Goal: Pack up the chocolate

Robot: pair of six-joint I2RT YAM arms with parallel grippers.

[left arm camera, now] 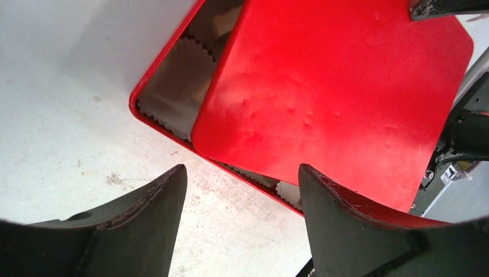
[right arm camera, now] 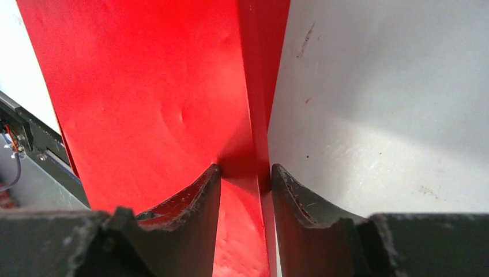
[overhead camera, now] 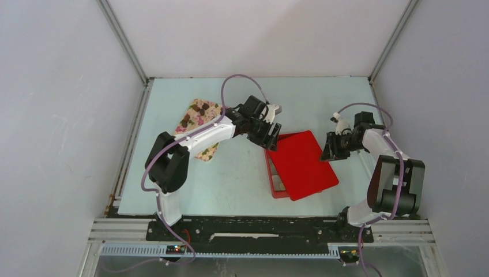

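Arms (overhead camera: 199,138) bent inward, right end effector (right arm camera: 245,168) astride lid (overhead camera: 304,163) rim

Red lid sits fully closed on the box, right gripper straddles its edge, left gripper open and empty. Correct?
Not quite. The red lid lies skewed on the box, leaving one side uncovered with paper cups showing, as the left wrist view shows. The rest holds: the right gripper straddles the lid's edge, and the left gripper is open and empty.
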